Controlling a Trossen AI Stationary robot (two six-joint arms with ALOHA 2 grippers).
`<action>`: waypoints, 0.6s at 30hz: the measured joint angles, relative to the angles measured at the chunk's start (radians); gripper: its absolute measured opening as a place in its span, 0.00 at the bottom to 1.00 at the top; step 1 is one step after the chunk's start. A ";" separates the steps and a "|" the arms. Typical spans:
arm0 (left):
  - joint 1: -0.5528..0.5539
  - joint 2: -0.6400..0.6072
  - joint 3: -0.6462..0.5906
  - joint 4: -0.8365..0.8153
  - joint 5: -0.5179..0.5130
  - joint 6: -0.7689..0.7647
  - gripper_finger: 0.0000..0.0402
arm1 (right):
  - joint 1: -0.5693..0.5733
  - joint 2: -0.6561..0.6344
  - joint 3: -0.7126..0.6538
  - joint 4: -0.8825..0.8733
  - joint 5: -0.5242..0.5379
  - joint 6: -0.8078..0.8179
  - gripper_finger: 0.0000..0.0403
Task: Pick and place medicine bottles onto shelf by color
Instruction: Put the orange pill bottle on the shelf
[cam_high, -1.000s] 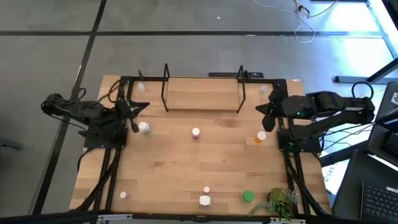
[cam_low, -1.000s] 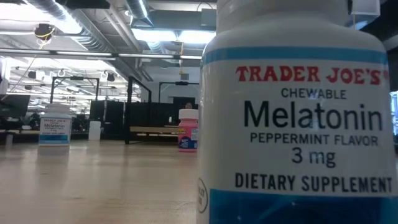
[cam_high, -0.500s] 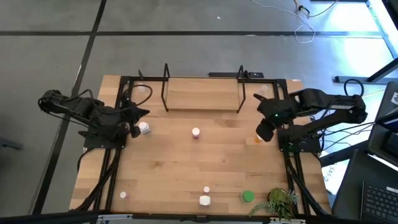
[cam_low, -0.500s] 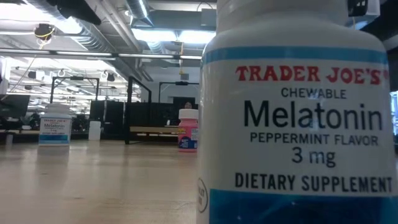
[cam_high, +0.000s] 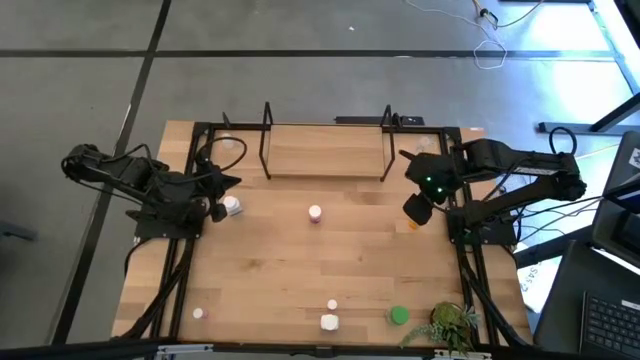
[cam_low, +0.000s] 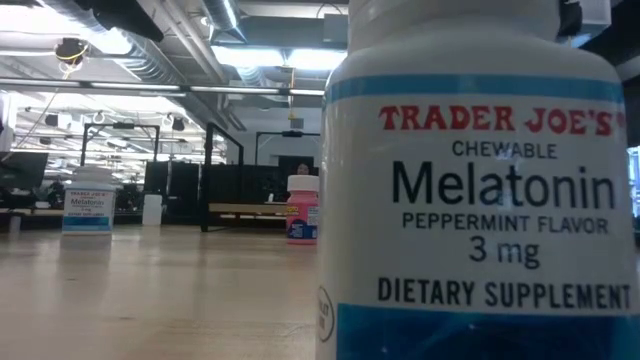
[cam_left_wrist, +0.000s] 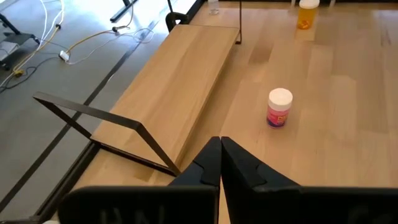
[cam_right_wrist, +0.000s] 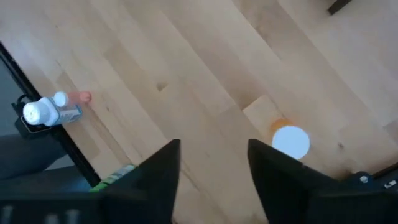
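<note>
Pale matt wood-plank table (cam_high: 300, 270), shelf (cam_high: 325, 150) of light smooth wood with thin black metal wire, glossy white plastic bottle (cam_low: 480, 180) with paper label

The right gripper (cam_high: 415, 209) points down near the right edge, fingers (cam_right_wrist: 163, 167) spread apart. The left gripper (cam_high: 212, 205) waits at the left side, fingers pressed together.

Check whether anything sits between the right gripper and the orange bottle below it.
Nothing visible does. The right gripper is open above the orange bottle, and the right wrist view shows only bare table between them. The shelf stands farther back, off that path.
</note>
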 joint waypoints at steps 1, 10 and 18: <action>0.000 0.000 0.000 0.000 0.000 0.000 0.00 | -0.009 0.006 0.000 -0.001 -0.002 0.001 0.52; 0.000 0.000 0.000 0.006 0.007 0.006 0.00 | -0.097 0.067 -0.002 -0.167 0.005 0.033 0.64; 0.045 0.085 0.109 -0.046 0.126 0.008 0.00 | -0.153 0.067 -0.110 -0.152 -0.001 0.003 0.63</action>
